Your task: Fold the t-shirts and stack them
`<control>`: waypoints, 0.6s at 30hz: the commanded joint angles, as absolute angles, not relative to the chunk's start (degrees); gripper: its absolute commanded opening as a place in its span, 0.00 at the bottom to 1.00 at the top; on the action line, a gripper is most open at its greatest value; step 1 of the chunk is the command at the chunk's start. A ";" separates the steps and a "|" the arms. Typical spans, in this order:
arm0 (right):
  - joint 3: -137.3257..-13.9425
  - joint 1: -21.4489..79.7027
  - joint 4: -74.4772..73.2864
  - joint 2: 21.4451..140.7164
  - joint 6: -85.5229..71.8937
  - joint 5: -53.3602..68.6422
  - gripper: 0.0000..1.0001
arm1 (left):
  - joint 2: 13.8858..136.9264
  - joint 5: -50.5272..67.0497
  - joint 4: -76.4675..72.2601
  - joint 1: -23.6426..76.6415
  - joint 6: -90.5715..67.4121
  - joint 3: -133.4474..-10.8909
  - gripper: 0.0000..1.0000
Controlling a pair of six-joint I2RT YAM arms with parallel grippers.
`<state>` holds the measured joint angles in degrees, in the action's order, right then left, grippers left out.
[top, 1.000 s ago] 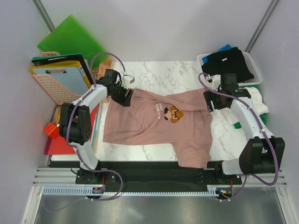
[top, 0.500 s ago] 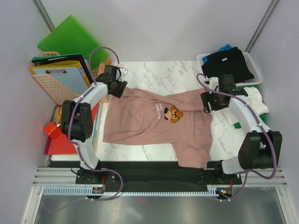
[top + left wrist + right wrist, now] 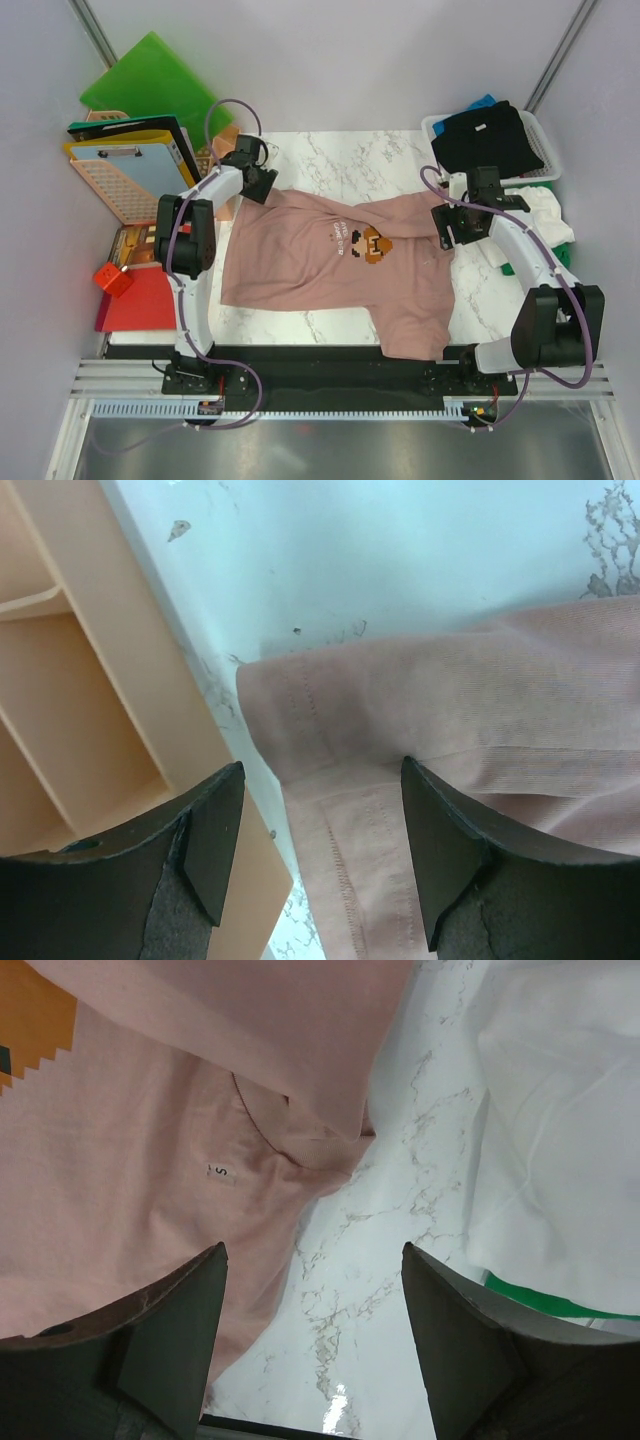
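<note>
With both jaws spread wide and nothing between them but air, my left gripper (image 3: pixel 320 770) hangs over a hemmed corner of the dusty pink t-shirt (image 3: pixel 320 265). The wrist camera shows that corner lying flat on the marble surface (image 3: pixel 340 155), with the wall of a peach basket (image 3: pixel 70 680) just beside it. I cannot tell whether the fingertips touch the cloth.

My right gripper (image 3: pixel 312 1250) is equally wide open and holds nothing. It hangs over the shirt's right edge, where the neckline and a small size label (image 3: pixel 218 1173) show under one finger, and bare marble under the other. Just beyond that, a white t-shirt (image 3: pixel 560 1160) lies crumpled, with a strip of green cloth (image 3: pixel 560 1305) showing at its near side.

From the top camera, the pink shirt lies spread across the middle of the surface, pixel print (image 3: pixel 372 245) facing up, its near right part reaching the front edge. A black t-shirt (image 3: pixel 495 135) sits in the white basket (image 3: pixel 432 125) at the far right corner, with a bit of blue cloth (image 3: pixel 483 102) behind it. A green folder (image 3: pixel 150 85) and a red folder (image 3: pixel 140 300) lie off to the left.
</note>
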<state>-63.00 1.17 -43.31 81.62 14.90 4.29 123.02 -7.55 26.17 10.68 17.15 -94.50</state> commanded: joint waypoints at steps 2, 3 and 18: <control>-62.49 1.14 -42.01 79.45 15.65 3.42 0.78 | 123.84 -7.91 27.69 10.28 14.59 -97.73 0.70; -62.58 1.14 -42.01 79.54 15.64 3.69 0.78 | 124.01 -8.08 27.77 10.28 14.59 -97.82 0.70; -60.82 1.14 -40.87 80.86 15.64 4.75 0.77 | 126.12 -10.98 28.56 10.11 15.38 -99.49 0.43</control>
